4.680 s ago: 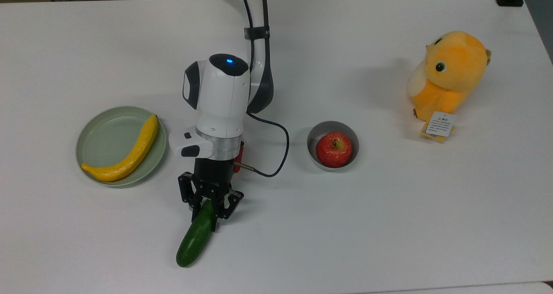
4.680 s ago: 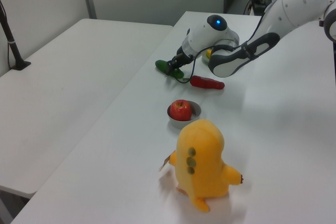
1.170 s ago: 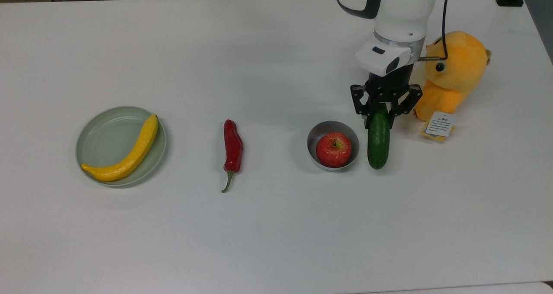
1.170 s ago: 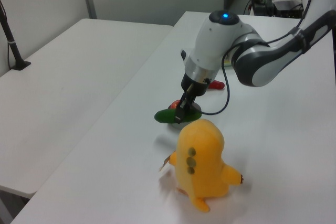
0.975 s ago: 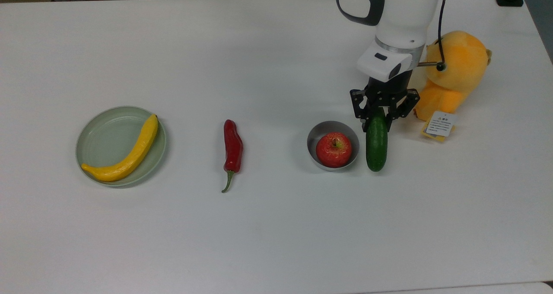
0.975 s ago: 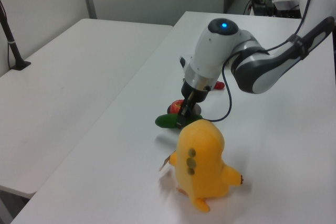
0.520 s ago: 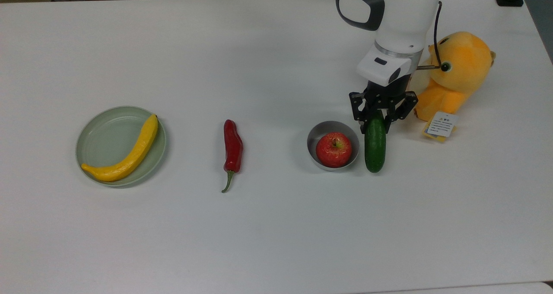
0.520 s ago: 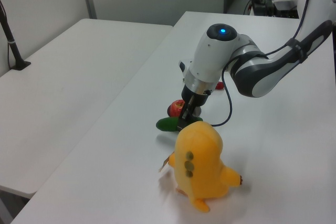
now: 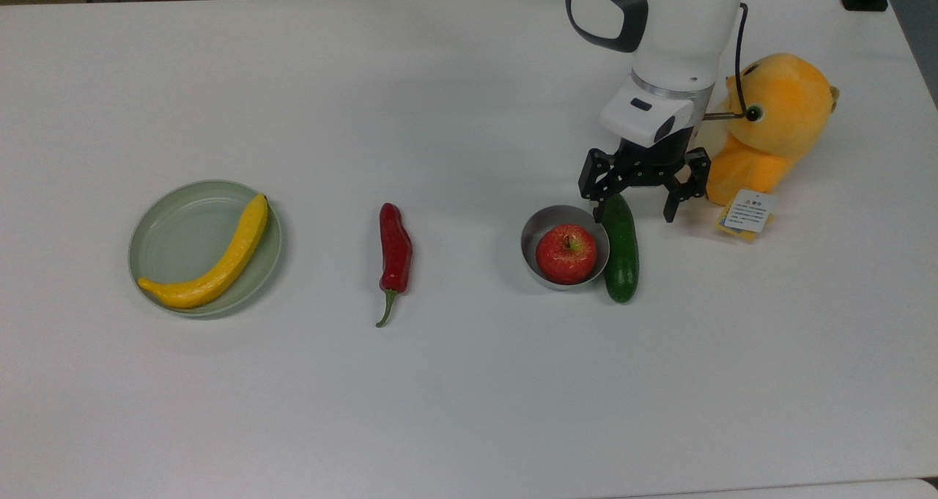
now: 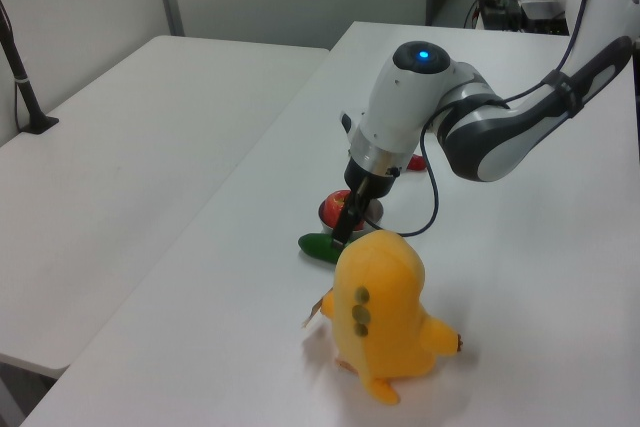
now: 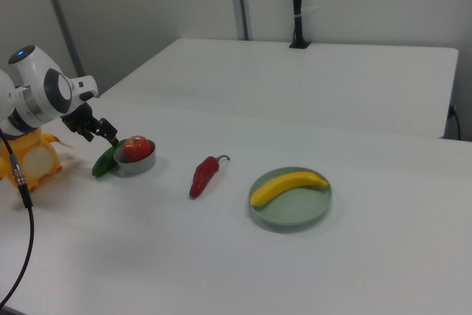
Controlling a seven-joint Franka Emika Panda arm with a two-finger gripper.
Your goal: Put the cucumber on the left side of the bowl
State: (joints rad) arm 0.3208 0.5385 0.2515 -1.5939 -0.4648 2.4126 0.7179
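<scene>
The dark green cucumber lies flat on the table, lengthwise against the bowl's side on the top view's right. The small grey metal bowl holds a red apple. My gripper hangs just above the cucumber's far end, open, its fingers spread to either side and holding nothing. In the right view the cucumber rests on the right view's left of the bowl, below the gripper. In the left view the cucumber pokes out beneath the gripper.
An orange plush toy sits close beside the gripper on the top view's right. A red chili pepper lies mid-table. A pale green plate with a yellow banana is at the top view's left.
The gripper lowered the cucumber beside the bowl, then opened and let it go. The cucumber now rests on the table against the bowl. The plush toy shifted slightly.
</scene>
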